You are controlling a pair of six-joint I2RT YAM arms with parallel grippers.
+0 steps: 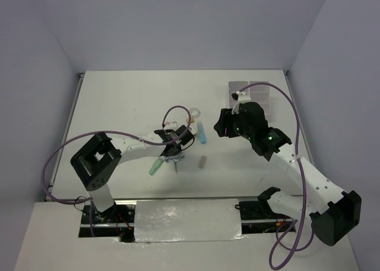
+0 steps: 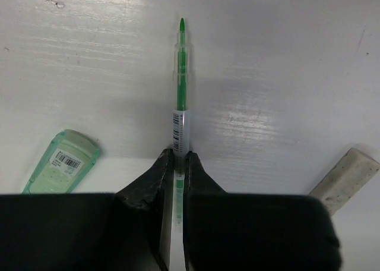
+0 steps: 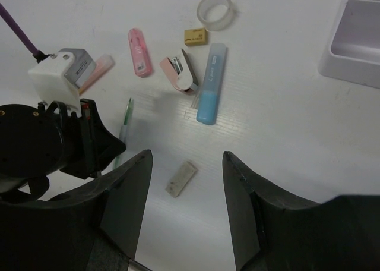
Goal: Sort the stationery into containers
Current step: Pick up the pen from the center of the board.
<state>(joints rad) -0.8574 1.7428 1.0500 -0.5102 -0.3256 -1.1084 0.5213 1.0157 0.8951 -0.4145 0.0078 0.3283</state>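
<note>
**Green pen gripped, box next**

My left claw (image 2: pixel 176 164) is clenched on the green pen (image 2: pixel 180 93), its tip jutting straight ahead of my fingers. Next, I judge, comes a lift and a carry to the divided box (image 1: pixel 252 95), well off to my right.

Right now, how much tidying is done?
Nothing looks sorted yet: the visible compartments of the translucent white plastic box look empty. The left gripper is shut on a thin green pen. The pastel blue stick, clear tape ring, tan block and others lie on the table.

Green pen (image 2: pixel 180 93), possibly beige block (image 2: pixel 344 173)
</note>
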